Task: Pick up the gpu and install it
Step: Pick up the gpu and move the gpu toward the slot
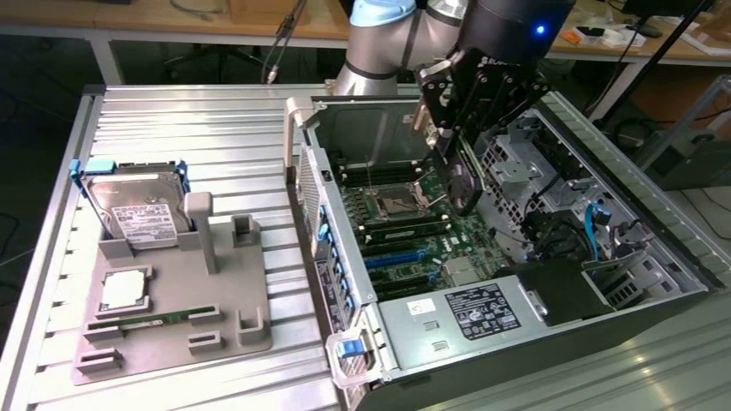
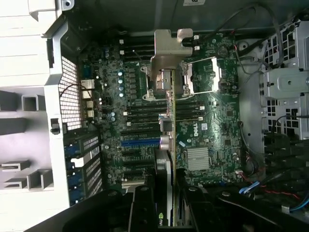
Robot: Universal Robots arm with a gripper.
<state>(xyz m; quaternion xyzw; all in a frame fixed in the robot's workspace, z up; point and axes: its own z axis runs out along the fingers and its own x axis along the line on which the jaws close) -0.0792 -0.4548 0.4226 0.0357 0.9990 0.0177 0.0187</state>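
1. An open computer case (image 1: 306,184) lies on its side on a ribbed metal table (image 1: 194,128), with the motherboard (image 1: 400,244) facing up.
2. The gripper (image 1: 451,147) hangs over the far half of the case, fingers pressed onto the gpu (image 1: 460,187) from both sides.
3. The gpu hangs on edge, high over the motherboard, clear of it.
4. From the wrist, the gpu (image 2: 170,125) runs edge-on out of the gripper (image 2: 165,193) to its silver bracket (image 2: 169,63).
5. On the exterior view's left, a grey tray (image 1: 188,287) holds a hard drive (image 1: 137,214) and a RAM stick (image 1: 154,318).
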